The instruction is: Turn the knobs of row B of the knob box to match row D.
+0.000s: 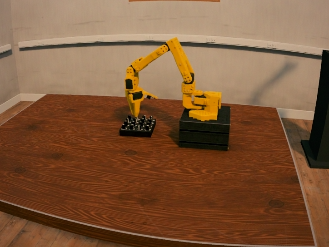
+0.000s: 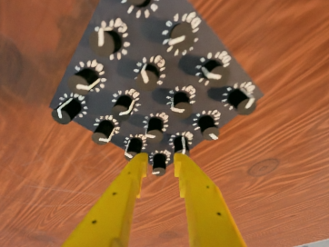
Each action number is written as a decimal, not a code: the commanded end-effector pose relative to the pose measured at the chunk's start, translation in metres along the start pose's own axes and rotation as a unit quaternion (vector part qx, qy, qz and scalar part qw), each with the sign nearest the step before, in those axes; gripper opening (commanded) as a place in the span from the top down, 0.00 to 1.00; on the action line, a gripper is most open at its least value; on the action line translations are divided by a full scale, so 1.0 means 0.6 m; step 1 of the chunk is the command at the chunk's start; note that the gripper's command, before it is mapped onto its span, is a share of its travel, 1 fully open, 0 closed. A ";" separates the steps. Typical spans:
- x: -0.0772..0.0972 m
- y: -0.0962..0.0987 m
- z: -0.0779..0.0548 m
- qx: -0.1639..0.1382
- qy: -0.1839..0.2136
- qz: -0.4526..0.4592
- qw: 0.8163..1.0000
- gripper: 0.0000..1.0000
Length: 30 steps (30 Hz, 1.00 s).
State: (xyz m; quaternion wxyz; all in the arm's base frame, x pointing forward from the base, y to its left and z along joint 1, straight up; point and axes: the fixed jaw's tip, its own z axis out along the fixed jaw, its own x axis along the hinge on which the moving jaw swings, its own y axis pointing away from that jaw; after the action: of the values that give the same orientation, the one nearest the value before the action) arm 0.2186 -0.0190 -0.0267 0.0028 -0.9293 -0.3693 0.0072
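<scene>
The black knob box (image 1: pixel 137 131) (image 2: pixel 150 38) lies on the wooden table left of the arm's base, with several rows of small black knobs with white pointers. In the wrist view the box appears as a diamond with one corner toward me. My yellow gripper (image 1: pixel 136 115) (image 2: pixel 160 159) hangs point-down a little above the box's back part. Its two fingers stand close together with only a narrow gap. The nearest corner knob (image 2: pixel 159 164) shows through that gap, below the fingertips, and is not gripped. I cannot tell which side has the socket.
The arm's base sits on a black pedestal (image 1: pixel 204 132) right of the box. A tall black stand (image 1: pixel 320 111) is at the far right, off the table. The table's edge runs along the front and right.
</scene>
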 end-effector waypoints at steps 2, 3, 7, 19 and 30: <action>-0.014 -0.013 -0.006 -0.004 0.005 0.004 1.000 0.92; -0.017 -0.016 -0.006 -0.004 0.005 0.004 1.000 0.92; -0.024 -0.024 -0.006 -0.004 0.005 0.004 1.000 0.92; -0.050 -0.052 -0.006 -0.004 0.005 0.004 1.000 0.92; -0.052 -0.050 -0.005 -0.004 0.005 -0.001 1.000 0.92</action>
State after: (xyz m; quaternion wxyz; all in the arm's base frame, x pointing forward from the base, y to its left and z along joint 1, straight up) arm 0.1758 -0.0165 -0.0236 0.0024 -0.9293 -0.3692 0.0062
